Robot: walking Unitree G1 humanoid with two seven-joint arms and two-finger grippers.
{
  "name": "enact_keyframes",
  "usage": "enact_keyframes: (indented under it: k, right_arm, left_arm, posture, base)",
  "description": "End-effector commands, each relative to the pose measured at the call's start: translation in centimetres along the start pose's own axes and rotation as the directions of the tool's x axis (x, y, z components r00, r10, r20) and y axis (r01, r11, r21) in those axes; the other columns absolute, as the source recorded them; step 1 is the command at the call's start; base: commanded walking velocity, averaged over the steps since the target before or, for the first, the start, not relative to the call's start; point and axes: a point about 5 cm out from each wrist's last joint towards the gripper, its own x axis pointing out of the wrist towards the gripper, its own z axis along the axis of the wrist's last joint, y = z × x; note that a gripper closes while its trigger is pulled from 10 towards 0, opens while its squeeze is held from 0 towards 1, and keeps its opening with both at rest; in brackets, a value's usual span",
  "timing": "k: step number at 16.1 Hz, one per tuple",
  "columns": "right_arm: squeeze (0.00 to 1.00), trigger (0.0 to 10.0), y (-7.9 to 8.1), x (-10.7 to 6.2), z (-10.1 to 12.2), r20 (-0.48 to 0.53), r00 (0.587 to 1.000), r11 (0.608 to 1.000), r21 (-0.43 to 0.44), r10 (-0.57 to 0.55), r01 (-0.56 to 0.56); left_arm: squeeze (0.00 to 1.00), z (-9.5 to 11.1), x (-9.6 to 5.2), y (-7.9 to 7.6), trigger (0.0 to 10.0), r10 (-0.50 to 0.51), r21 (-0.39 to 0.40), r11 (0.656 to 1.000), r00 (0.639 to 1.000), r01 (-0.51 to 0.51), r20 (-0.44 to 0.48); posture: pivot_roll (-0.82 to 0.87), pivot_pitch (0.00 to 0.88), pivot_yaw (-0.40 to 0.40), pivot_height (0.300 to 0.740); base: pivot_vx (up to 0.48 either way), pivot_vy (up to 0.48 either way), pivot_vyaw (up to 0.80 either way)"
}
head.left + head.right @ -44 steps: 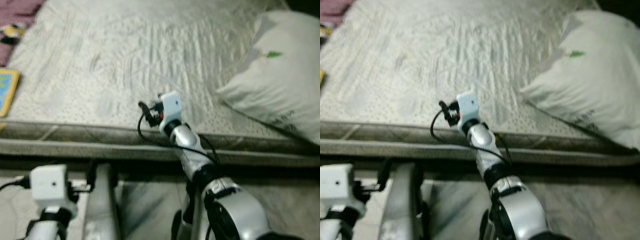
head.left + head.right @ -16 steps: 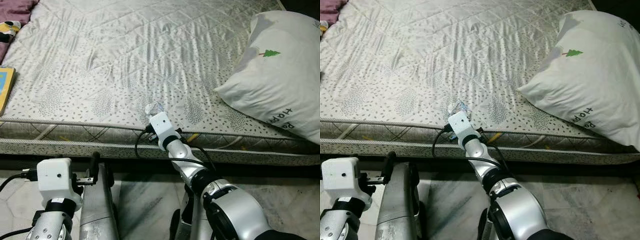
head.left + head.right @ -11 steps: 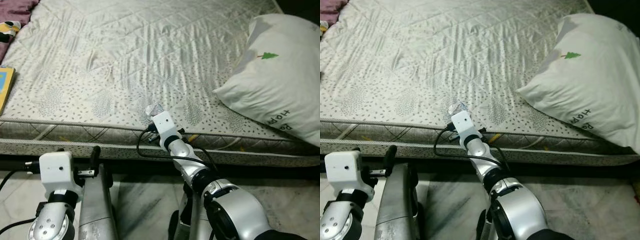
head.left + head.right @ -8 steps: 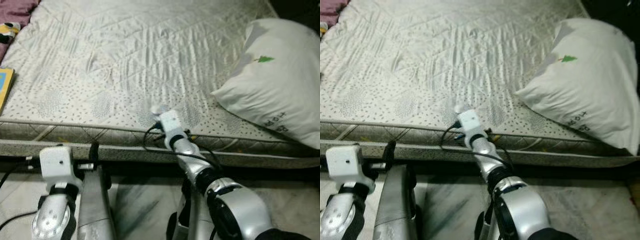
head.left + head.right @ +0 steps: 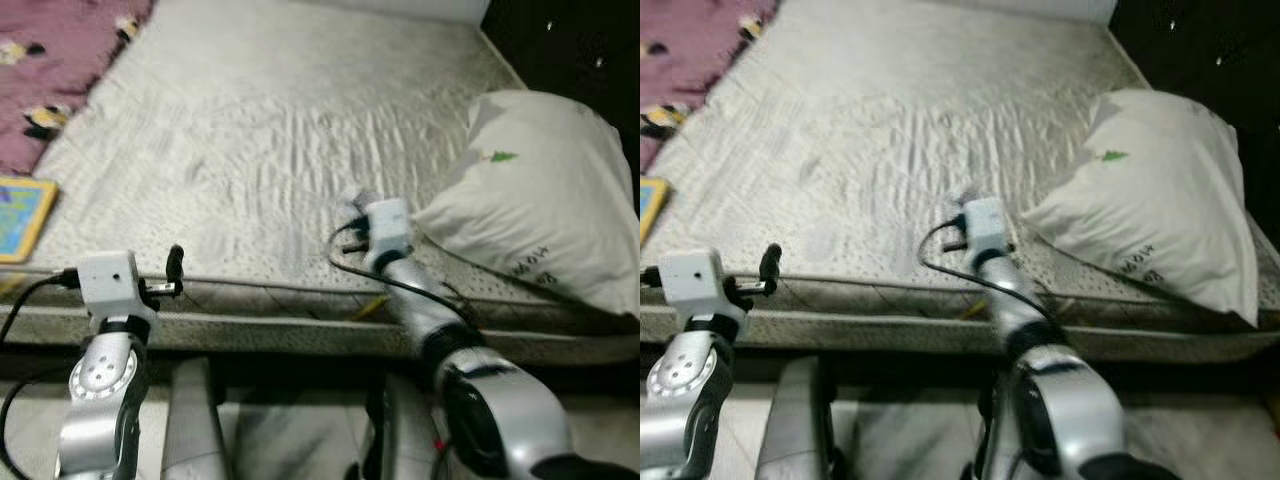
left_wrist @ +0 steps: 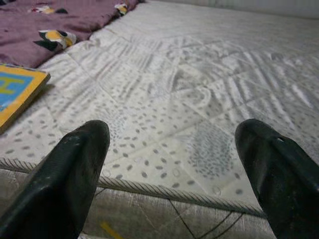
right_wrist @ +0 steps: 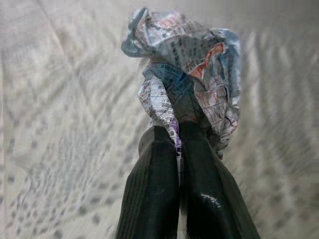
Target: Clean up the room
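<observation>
Head views: my right claw (image 5: 352,212) is over the bed (image 5: 250,130), just beside the pillow (image 5: 545,215). A book (image 5: 20,215) lies at the bed's edge, well apart from the pillow; a purple blanket (image 5: 60,60) lies beyond it. My left claw (image 5: 175,270) hangs at the bed's near edge.

Left wrist view: fingers (image 6: 75,169) spread wide, empty.

Right wrist view: fingers (image 7: 154,194) pressed together on a crumpled paper (image 7: 187,69). I judge it light, soft and crushable; the pinch on its lower fold looks adequate. Nothing obstructs it.
</observation>
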Motion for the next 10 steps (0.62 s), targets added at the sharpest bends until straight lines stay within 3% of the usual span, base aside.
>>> enact_keyframes:
  k: [1,2,3,4,5,6,8,9,10]
  right_arm:
    - [0.00,0.0,-1.3,-0.7,-0.2,0.030,0.999,1.000,0.002,-0.015,0.015]
    - [0.00,0.0,-2.3,-1.2,-0.2,0.057,0.998,0.999,0.015,-0.038,0.038]
    - [0.00,0.0,-4.1,-2.7,-0.1,0.130,0.988,0.996,0.024,-0.086,0.084]
    - [0.00,2.7,-4.6,-3.6,0.1,0.164,0.981,0.994,0.029,-0.105,0.101]
    - [0.00,4.7,-4.8,-4.4,0.1,0.184,0.976,0.993,0.014,-0.117,0.117]
    - [0.00,9.6,-5.0,-5.3,-0.2,0.183,0.974,0.991,0.011,-0.131,0.131]
    - [0.00,10.0,-5.7,-7.2,-1.5,0.148,0.973,0.984,0.015,-0.177,0.177]
    - [0.00,10.0,-6.8,-9.4,-3.3,0.074,0.960,0.963,0.007,-0.269,0.269]
    - [0.00,10.0,-7.0,-10.6,-3.7,0.055,0.954,0.955,-0.012,-0.295,0.296]
  left_arm:
    - [0.00,-0.6,0.2,0.0,10.0,-0.015,-0.015,1.000,1.000,0.015,-0.011]
    - [0.00,-0.8,0.4,0.1,10.0,-0.019,-0.004,1.000,1.000,0.019,-0.007]
    - [0.00,-1.4,0.4,0.5,10.0,-0.011,0.011,1.000,1.000,0.011,-0.011]
    - [0.00,-1.8,0.3,0.6,10.0,-0.004,0.009,1.000,1.000,0.005,-0.022]
    - [0.00,-2.1,0.2,0.7,10.0,-0.001,0.002,1.000,1.000,0.001,-0.031]
    - [0.00,-2.3,0.1,0.6,10.0,-0.004,-0.005,1.000,1.000,0.004,-0.031]
    - [0.00,-2.4,-0.1,0.4,10.0,-0.017,-0.016,1.000,0.999,0.016,-0.030]
    - [0.00,-2.4,-0.4,-0.2,10.0,-0.037,-0.008,0.999,0.999,0.037,-0.018]
    - [0.00,-2.5,-0.6,-0.6,10.0,-0.043,-0.005,0.999,0.999,0.043,-0.012]
  posture:
    - [0.04,0.000,-0.094,0.515]
    - [0.03,0.000,-0.083,0.515]
    - [0.01,0.000,-0.064,0.515]
    - [0.00,0.000,-0.056,0.515]
    - [-0.01,0.000,-0.050,0.515]
    - [-0.01,0.000,-0.050,0.515]
    - [-0.01,0.000,-0.062,0.515]
    - [0.00,0.000,-0.075,0.515]
    - [-0.01,0.000,-0.077,0.515]
  base:
    - [0.000,0.000,0.00]
    - [0.000,0.000,0.00]
    - [0.000,0.000,0.00]
    - [0.000,0.000,0.00]
    - [0.000,0.000,0.00]
    - [0.000,0.000,0.00]
    - [0.000,0.000,0.00]
    - [0.000,0.000,0.00]
    - [0.000,0.000,0.00]
